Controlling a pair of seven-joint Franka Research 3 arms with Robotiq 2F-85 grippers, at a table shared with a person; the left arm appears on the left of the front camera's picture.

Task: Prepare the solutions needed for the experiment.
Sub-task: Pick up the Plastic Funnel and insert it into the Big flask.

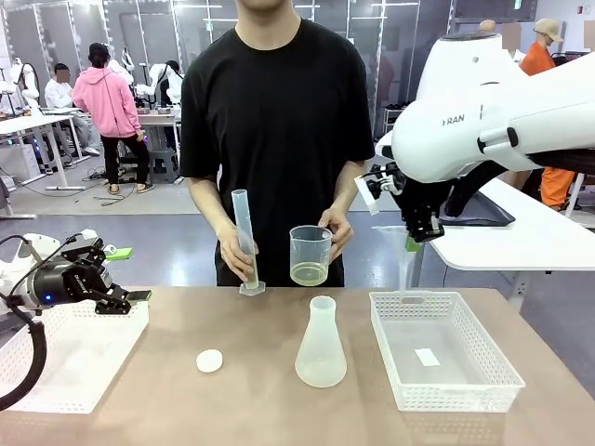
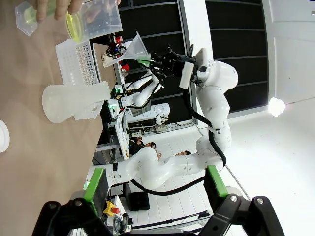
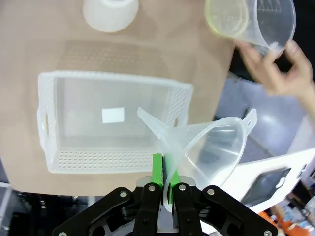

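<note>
The solutions are a shallow pale yellow-green layer in a clear beaker that the person holds above the table's far edge; it also shows as the beaker and the beaker. The person's other hand steadies a tall graduated cylinder standing on the table. An empty conical flask stands mid-table. My right gripper hangs high at the right, shut on a translucent funnel, whose rim sits between the green pads. My left gripper is open and empty over the left basket.
A white perforated basket with a small label inside lies at the right, below the funnel. Another white basket sits at the left edge. A round white cap lies left of the flask.
</note>
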